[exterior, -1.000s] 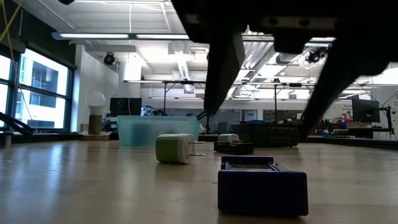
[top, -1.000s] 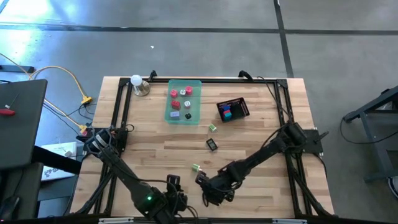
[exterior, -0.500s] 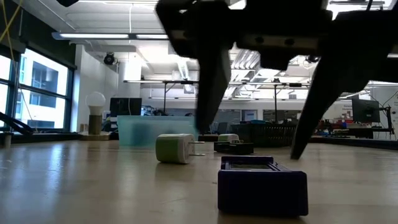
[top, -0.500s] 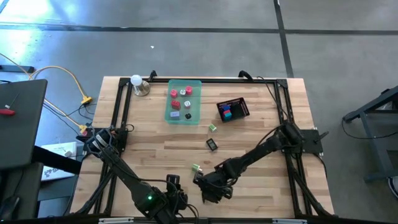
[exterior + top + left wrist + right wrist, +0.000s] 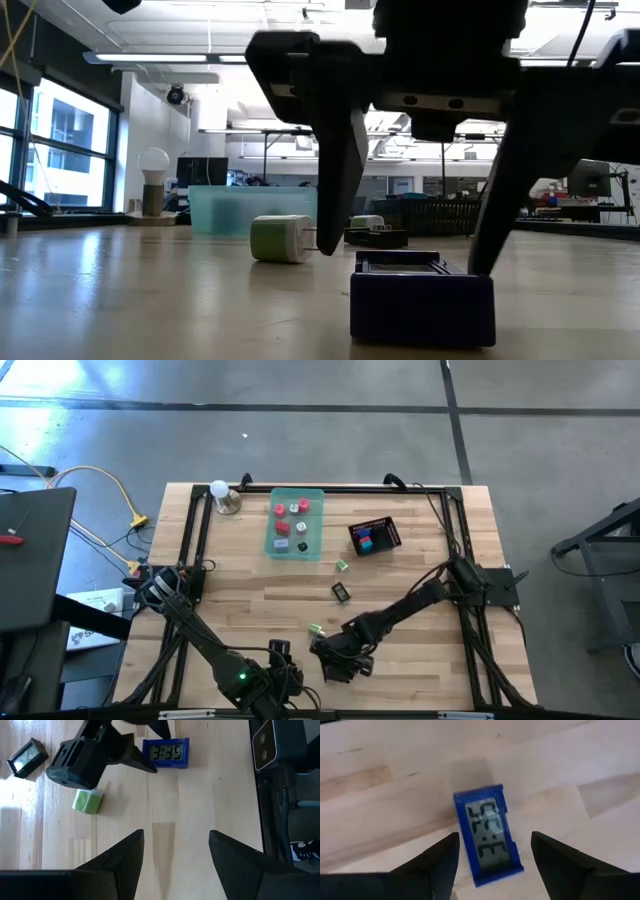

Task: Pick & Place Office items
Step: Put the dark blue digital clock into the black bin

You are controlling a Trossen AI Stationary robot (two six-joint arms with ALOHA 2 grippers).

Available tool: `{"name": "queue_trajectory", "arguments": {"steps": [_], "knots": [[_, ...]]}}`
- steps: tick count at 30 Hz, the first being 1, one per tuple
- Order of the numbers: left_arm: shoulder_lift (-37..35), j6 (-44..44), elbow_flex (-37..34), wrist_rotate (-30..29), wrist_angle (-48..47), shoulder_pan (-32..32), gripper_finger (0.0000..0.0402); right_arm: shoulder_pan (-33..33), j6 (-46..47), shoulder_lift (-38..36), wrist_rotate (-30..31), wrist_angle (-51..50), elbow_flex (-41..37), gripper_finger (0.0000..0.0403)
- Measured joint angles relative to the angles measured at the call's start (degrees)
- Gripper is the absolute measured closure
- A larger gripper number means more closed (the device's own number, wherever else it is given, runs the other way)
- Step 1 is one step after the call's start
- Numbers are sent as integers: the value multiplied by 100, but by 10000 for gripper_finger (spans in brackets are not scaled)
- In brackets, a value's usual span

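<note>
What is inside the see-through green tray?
The green tray holds about seven tiny pieces: some red or pink, one pale lavender, one dark. In the low view its cloudy wall hides them, so only the high view shows them.

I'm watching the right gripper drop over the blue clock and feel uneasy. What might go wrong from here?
The right gripper is open astride the blue clock, which lies skewed between its fingers; closing may twist or push it away. The green block lies close by and the arm might knock it.

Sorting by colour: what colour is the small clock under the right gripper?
Blue clock, clearest in the right wrist view.
</note>
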Motion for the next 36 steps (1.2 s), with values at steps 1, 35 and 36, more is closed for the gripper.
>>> {"name": "queue_trajectory", "arguments": {"steps": [1, 35, 36], "knots": [[0, -4, 0, -1, 2, 0, 186, -20, 6, 2, -4, -34, 0, 168], [2, -277, 0, 32, 261, 91, 186, -105, 2338, 181, -556, -249, 9, 271], [2, -308, 0, 78, 260, 86, 186, -88, 2556, 169, -550, -272, 9, 271]]}}
